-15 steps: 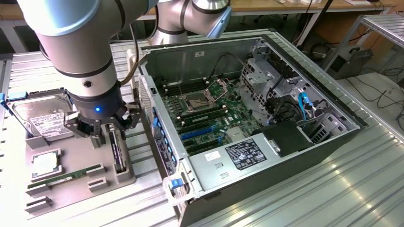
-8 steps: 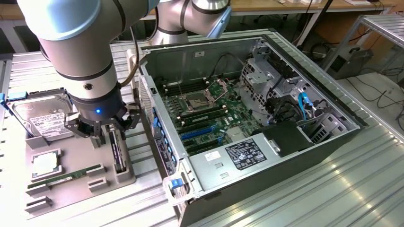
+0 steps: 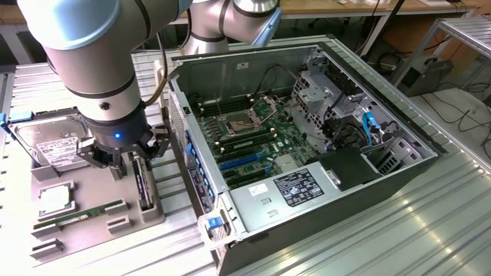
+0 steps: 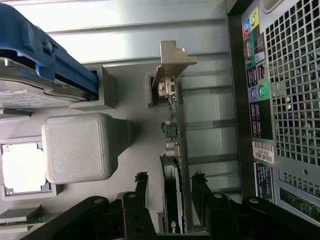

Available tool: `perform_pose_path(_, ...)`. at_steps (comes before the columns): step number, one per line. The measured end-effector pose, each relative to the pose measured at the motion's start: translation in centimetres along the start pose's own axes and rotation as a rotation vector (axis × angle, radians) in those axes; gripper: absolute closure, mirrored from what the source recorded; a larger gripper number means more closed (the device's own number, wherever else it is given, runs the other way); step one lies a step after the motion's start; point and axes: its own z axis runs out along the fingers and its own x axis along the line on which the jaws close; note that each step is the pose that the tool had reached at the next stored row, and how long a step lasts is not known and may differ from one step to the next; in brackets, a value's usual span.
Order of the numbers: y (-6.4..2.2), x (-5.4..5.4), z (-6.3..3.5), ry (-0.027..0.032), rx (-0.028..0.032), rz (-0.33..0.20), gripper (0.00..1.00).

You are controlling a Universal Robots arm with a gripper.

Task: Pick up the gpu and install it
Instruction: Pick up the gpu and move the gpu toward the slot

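While edge-up in its holder (image 4: 132, 97) — thin black gpu (image 4: 171, 210), silvery bracket (image 4: 172, 60) — gripper (image 4: 171, 176) spread astride.

The exterior view looks steeply down from high above the counter (image 3: 406, 230), taking in the whole open computer case (image 3: 253, 63) and, on the exterior view's left, the grey tray (image 3: 92, 195). The wrist view looks straight down at the tray from close by, past the pincer (image 4: 170, 182). Both views share the tray, the hard drive (image 4: 30, 75) and the case's rear panel (image 4: 290, 100).
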Motion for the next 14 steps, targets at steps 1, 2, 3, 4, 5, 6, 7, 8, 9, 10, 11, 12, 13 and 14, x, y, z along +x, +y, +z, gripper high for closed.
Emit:
perform_pose_path(1,-0.01,0.0,0.02,-0.0002,-0.0002,0.0,0.52)
perform_pose_path(2,-0.02,0.0,0.04,-0.0001,-0.0001,0.0,0.52)
perform_pose_path(3,-0.04,0.0,0.05,0.0,0.0,0.0,0.52)
perform_pose_path(4,-0.05,0.0,0.07,0.0002,0.0002,0.0,0.52)
perform_pose_path(5,-0.05,0.0,0.08,0.0002,0.0003,0.0,0.53)
perform_pose_path(6,-0.05,0.0,0.09,0.0001,0.0001,0.0,0.53)
perform_pose_path(7,-0.05,0.0,0.1,0.0,0.0001,0.0,0.6)
perform_pose_path(8,-0.05,0.0,0.1,0.0,0.0001,0.0,0.67)
perform_pose_path(9,-0.05,0.0,0.1,0.0001,0.0002,0.0,0.67)
perform_pose_path(10,-0.05,0.0,0.1,0.0003,0.0003,0.0,0.69)
perform_pose_path(11,-0.05,0.0,0.11,0.0003,0.0003,0.0,0.73)
perform_pose_path(12,-0.05,0.0,0.13,0.0002,0.0003,0.0,0.73)
perform_pose_path(13,-0.06,0.0,0.15,0.0002,0.0004,0.0,0.73)
perform_pose_path(14,-0.06,0.0,0.17,0.0002,0.0003,0.0,0.73)
